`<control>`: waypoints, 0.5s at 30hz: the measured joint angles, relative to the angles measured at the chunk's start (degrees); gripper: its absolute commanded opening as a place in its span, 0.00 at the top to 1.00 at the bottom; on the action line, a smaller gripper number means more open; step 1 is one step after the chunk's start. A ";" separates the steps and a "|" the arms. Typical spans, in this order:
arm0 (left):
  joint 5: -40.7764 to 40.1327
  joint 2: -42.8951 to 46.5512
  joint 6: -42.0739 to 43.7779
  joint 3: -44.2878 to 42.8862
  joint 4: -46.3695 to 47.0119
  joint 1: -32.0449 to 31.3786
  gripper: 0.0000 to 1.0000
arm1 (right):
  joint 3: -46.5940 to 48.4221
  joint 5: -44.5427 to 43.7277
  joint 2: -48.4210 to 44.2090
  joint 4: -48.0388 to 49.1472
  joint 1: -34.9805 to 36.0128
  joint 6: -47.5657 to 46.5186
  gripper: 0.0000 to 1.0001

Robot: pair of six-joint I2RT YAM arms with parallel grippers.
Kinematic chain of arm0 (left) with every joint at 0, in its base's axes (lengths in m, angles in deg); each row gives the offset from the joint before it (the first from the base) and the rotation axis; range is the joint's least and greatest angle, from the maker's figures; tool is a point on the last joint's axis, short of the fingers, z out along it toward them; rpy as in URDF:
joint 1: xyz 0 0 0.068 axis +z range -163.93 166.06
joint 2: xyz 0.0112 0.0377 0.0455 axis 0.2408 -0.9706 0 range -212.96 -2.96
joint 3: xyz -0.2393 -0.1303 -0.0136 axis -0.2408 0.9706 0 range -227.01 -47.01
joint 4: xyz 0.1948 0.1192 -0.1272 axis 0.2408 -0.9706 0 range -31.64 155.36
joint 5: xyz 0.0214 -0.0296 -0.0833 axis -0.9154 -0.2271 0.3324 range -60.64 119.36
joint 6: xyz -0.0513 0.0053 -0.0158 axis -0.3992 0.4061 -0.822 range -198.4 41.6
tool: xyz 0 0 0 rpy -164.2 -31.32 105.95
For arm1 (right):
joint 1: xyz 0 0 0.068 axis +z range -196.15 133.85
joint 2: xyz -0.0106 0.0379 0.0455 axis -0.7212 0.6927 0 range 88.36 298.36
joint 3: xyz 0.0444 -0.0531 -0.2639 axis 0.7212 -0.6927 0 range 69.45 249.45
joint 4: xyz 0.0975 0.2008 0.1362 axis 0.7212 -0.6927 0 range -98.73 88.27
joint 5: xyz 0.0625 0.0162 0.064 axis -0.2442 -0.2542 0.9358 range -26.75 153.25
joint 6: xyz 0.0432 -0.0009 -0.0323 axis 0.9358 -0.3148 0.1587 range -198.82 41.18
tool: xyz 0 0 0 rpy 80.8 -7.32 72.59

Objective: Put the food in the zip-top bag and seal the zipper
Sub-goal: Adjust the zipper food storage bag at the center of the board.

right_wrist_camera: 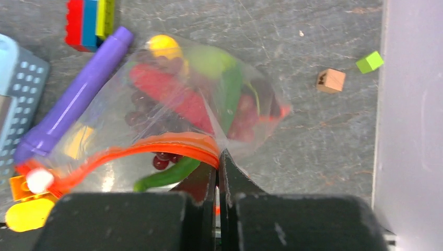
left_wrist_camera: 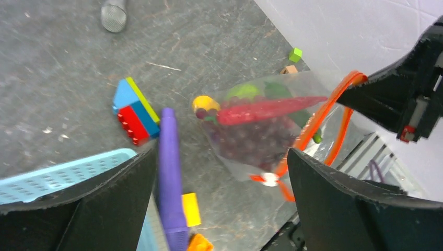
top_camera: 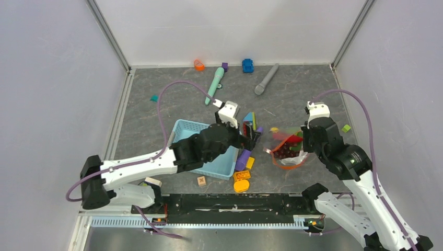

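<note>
Clear soft film: zip-top bag (right_wrist_camera: 104, 130), limp and slippery, just ahead of my right gripper (right_wrist_camera: 218, 157). Toy food (right_wrist_camera: 172, 97) inside, light. Orange zipper (right_wrist_camera: 156, 146), stiffer, pinched between my right jaws. White slider tab (right_wrist_camera: 39, 180), leftward: likely the best hold. My left gripper (left_wrist_camera: 222, 157) spread wide, empty.

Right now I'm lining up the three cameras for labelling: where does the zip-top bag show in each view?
Top external: zip-top bag right of centre, beside the right arm's wrist.
Left wrist: bag at centre, slightly right.
Right wrist: bag at centre, its orange edge pinched by the right gripper.
Shared landmark: the purple cylinder, left of the bag in every view.
</note>
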 measured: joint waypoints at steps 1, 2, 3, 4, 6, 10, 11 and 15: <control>0.72 1.68 2.03 1.01 0.20 0.72 0.00 | 0.13 -1.03 0.81 -0.07 0.00 -0.48 1.00; 1.92 3.02 3.58 2.08 0.76 1.75 0.00 | 0.39 -1.84 1.66 -0.22 0.00 -0.79 1.00; 3.61 4.57 5.49 3.61 1.44 3.28 0.00 | 0.63 -2.49 2.32 -0.26 -0.02 -1.03 1.00; 6.10 6.16 7.58 5.75 2.78 5.31 0.00 | 0.87 -2.91 2.97 -0.17 -0.02 -1.33 1.00; 10.99 8.79 11.93 11.17 6.38 9.01 0.00 | 1.42 -3.28 3.96 -0.22 -0.02 -2.01 1.00; 24.63 10.21 21.79 19.32 8.96 10.97 0.00 | 2.25 -3.45 4.72 -0.20 -0.02 -2.97 1.00; 27.80 10.12 23.96 20.39 9.18 10.82 0.00 | 2.36 -3.34 4.85 -0.20 -0.02 -3.10 1.00; 38.56 8.20 33.14 22.77 11.89 10.47 0.00 | 2.38 -2.05 5.33 -0.13 -0.02 -3.74 1.00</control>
